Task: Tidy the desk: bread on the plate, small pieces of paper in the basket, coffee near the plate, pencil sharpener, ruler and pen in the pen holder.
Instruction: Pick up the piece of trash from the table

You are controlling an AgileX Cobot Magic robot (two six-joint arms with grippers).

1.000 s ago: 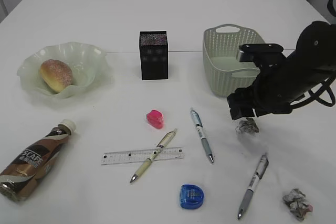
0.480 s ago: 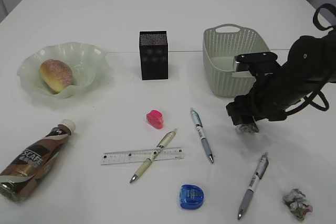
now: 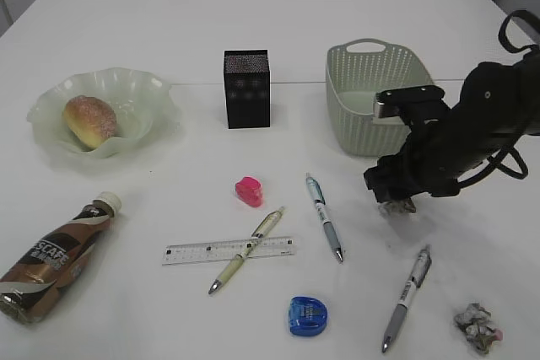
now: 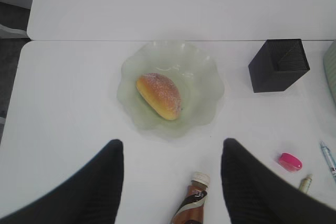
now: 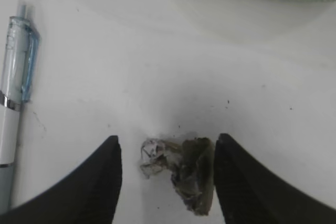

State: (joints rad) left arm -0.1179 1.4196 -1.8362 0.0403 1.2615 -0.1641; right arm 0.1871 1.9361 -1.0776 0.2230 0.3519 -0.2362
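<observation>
My right gripper [image 3: 393, 201] is open and low over a crumpled paper ball [image 5: 181, 174], which lies on the table between its two fingers [image 5: 102, 182]; the right finger touches the paper. In the exterior view the ball [image 3: 403, 205] peeks from under the gripper, just in front of the pale green basket [image 3: 369, 94]. A second paper ball [image 3: 477, 327] lies at the front right. The bread [image 3: 89, 120] lies in the green plate [image 3: 51, 99]. My left gripper [image 4: 170, 153] is open, high above the coffee bottle [image 4: 192, 203], which lies on its side in the exterior view [image 3: 55, 256].
A black pen holder [image 3: 246, 88] stands mid-table. A pink sharpener [image 3: 248, 190], a clear ruler [image 3: 190, 251] with a green pen [image 3: 246, 250] across it, a blue sharpener [image 3: 307, 315] and two more pens [image 3: 323, 215] [image 3: 406, 297] lie in front.
My right gripper has come down and slightly left, so that its open fingers now straddle the paper ball by the basket. Nothing else has moved.
</observation>
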